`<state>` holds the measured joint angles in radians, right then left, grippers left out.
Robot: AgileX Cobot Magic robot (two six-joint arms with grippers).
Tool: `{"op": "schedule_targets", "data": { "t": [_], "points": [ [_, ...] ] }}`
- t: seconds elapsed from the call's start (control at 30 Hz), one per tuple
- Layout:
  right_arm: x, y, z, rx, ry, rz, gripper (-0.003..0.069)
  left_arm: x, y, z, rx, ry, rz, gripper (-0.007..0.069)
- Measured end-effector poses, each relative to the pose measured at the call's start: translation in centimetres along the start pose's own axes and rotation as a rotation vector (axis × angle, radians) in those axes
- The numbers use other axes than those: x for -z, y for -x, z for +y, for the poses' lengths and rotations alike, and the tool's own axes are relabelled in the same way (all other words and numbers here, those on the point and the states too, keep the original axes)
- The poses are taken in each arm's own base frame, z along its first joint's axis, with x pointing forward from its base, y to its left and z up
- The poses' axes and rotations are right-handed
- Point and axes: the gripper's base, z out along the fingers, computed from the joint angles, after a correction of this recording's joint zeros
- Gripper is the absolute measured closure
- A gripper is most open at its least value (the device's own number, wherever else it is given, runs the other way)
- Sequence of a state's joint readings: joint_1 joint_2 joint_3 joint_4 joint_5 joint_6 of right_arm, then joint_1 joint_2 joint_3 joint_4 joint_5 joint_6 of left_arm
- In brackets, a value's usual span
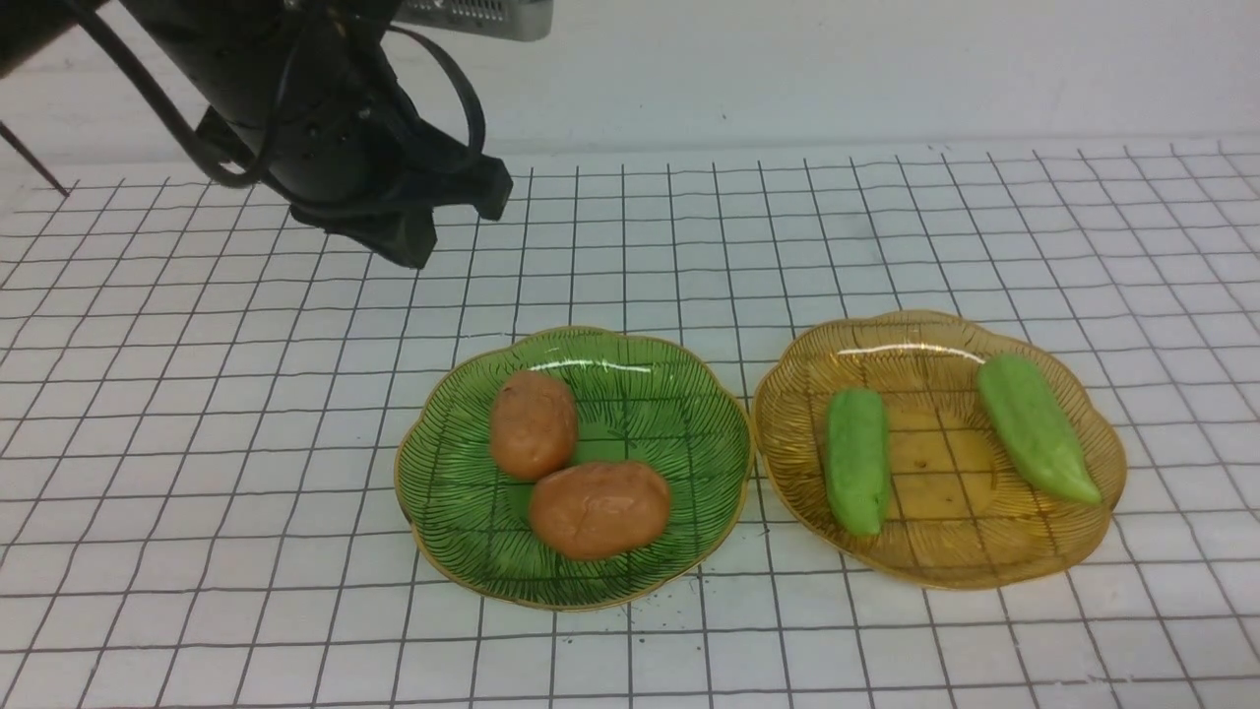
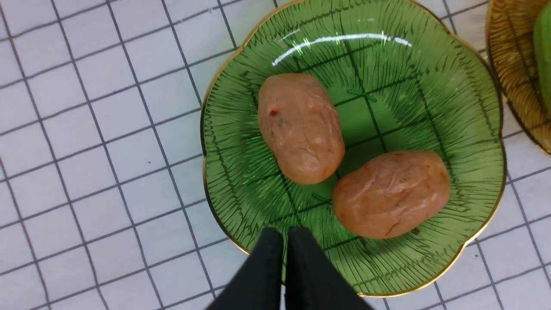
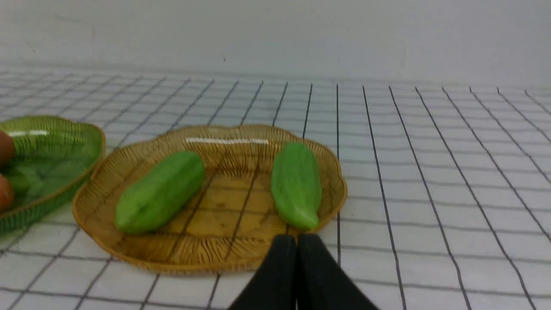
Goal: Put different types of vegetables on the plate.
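Note:
Two orange-brown potato-like vegetables (image 1: 533, 424) (image 1: 599, 508) lie side by side on a green glass plate (image 1: 463, 512). Two light-green tapering vegetables (image 1: 856, 460) (image 1: 1036, 427) lie apart on an amber glass plate (image 1: 945, 556) to its right. My left gripper (image 1: 413, 246) hangs high at the back left, shut and empty. In the left wrist view its tips (image 2: 284, 234) stand over the green plate's rim (image 2: 430, 86), near the potatoes (image 2: 300, 127) (image 2: 391, 193). My right gripper (image 3: 296, 241) is shut and empty, held up well away from the amber plate.
The plates stand close together on a white cloth with a black grid (image 1: 197, 443). A pale wall (image 1: 787, 69) runs along the table's far edge. The right arm does not show in the front view.

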<state>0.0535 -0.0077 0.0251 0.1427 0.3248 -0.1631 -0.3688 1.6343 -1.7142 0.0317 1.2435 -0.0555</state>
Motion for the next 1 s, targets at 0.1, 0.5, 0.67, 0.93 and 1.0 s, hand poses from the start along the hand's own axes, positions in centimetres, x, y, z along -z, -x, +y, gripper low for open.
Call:
{"op": "schedule_targets", "data": {
  "t": [0.1, 0.5, 0.67, 0.93, 1.0],
  "points": [
    [0.0, -0.2, 0.0, 0.000, 0.002, 0.014, 0.0665, 1.7, -0.3, 0.1, 0.001, -0.002, -0.036, 0.0632],
    [0.0, -0.4, 0.4, 0.011, 0.070, 0.038, 0.0665, 12.0, -3.9, 0.2, 0.015, -0.050, -0.278, 0.0632],
    [0.0, -0.4, 0.4, 0.012, 0.070, 0.040, 0.0665, 15.5, -8.6, 0.4, 0.017, -0.066, -0.344, 0.0632],
    [0.0, -0.4, 0.4, 0.012, 0.070, 0.040, 0.0665, 14.8, -19.7, 0.9, 0.037, -0.067, -0.320, 0.0632],
    [0.0, -0.4, 0.4, 0.012, 0.070, 0.040, 0.0665, 14.5, -22.8, 1.0, 0.055, -0.074, -0.380, 0.0632]
  ]
}}
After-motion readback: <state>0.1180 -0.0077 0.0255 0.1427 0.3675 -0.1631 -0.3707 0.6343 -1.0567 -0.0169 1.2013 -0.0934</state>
